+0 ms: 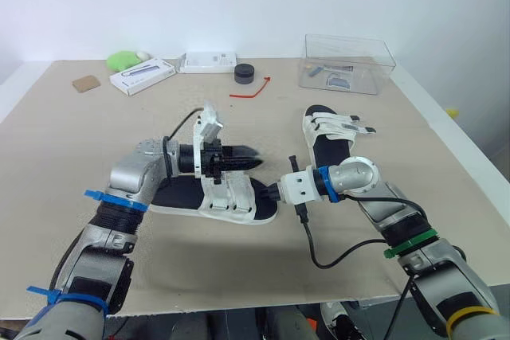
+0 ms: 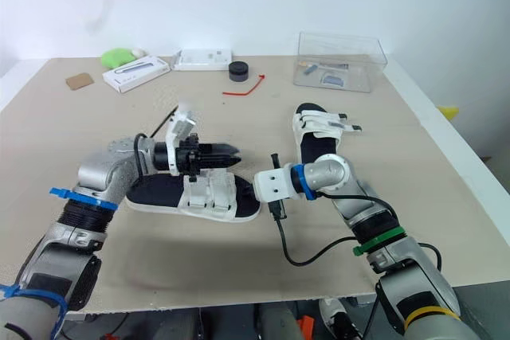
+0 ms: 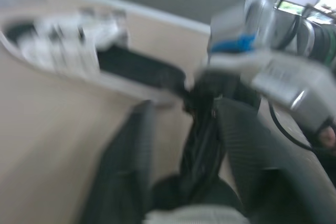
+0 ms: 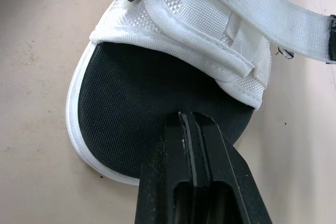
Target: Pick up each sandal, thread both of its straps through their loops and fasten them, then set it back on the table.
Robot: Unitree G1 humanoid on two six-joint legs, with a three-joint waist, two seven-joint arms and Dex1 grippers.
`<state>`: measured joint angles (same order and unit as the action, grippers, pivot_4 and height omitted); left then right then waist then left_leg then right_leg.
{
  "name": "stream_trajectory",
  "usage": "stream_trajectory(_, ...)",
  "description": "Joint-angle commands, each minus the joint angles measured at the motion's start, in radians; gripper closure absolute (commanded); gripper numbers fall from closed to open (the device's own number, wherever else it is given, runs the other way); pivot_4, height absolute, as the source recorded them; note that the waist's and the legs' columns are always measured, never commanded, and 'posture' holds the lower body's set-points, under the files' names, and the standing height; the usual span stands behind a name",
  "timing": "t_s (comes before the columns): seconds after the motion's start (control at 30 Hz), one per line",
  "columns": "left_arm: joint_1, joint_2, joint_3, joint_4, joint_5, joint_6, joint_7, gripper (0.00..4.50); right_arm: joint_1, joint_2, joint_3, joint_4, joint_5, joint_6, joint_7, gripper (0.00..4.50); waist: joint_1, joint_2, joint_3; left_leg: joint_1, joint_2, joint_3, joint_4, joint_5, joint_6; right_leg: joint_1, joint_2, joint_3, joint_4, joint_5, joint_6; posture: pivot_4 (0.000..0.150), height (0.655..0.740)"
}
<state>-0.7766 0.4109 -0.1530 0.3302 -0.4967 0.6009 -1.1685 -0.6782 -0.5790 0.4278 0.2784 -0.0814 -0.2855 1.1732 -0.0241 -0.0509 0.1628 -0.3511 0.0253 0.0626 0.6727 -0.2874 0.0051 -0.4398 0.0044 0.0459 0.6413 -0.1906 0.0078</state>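
The near sandal (image 1: 215,197), black footbed with white straps, lies flat on the table (image 1: 119,129), toe pointing right. My left gripper (image 1: 253,158) hovers just above its straps, pointing right; in the left wrist view its fingers (image 3: 126,166) stand apart, open, holding nothing. My right gripper (image 1: 273,194) is shut, its tips (image 4: 191,119) resting on the black footbed (image 4: 131,108) at the toe end. One white strap (image 4: 294,14) trails loose past the gripper. The second sandal (image 1: 328,134) lies beyond my right wrist, with strap ends sticking out to the right.
A clear plastic box (image 1: 348,63) stands at the back right. Along the back edge lie a black puck (image 1: 244,72), a red tie (image 1: 251,89), two white boxes (image 1: 142,76), a green object (image 1: 122,60) and a brown coaster (image 1: 86,83). A black cable (image 1: 319,256) loops under my right forearm.
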Motion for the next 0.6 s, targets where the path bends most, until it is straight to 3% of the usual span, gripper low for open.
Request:
stream_trajectory(0.03,-0.083,0.012,0.01,0.107,0.023,0.056,-0.024,4.46,0.039,-0.018,0.032,0.055,-0.071,0.039,0.002,4.5,0.0,0.0,0.0,0.0,0.0,0.0,0.0,0.0,0.0,0.0,0.0,0.0,0.0,0.0,0.0,0.15,0.74)
stream_trajectory(0.4,-0.112,0.058,-0.108,0.227,0.143,0.089,-0.178,4.46,0.067,-0.038,0.019,0.021,-0.072,0.052,-0.01,4.5,0.0,0.0,0.0,-0.001,0.0,0.0,0.0,0.0,0.0,-0.001,0.0,0.0,0.0,0.0,0.0,0.15,0.74)
stream_trajectory(0.6,-0.136,0.008,-0.053,0.326,0.193,0.009,-0.071,4.46,0.068,-0.034,0.02,0.018,-0.074,0.055,-0.011,4.5,0.001,0.0,0.0,0.0,0.0,0.0,0.0,0.0,0.0,0.0,-0.001,0.0,0.0,0.0,0.0,0.15,0.74)
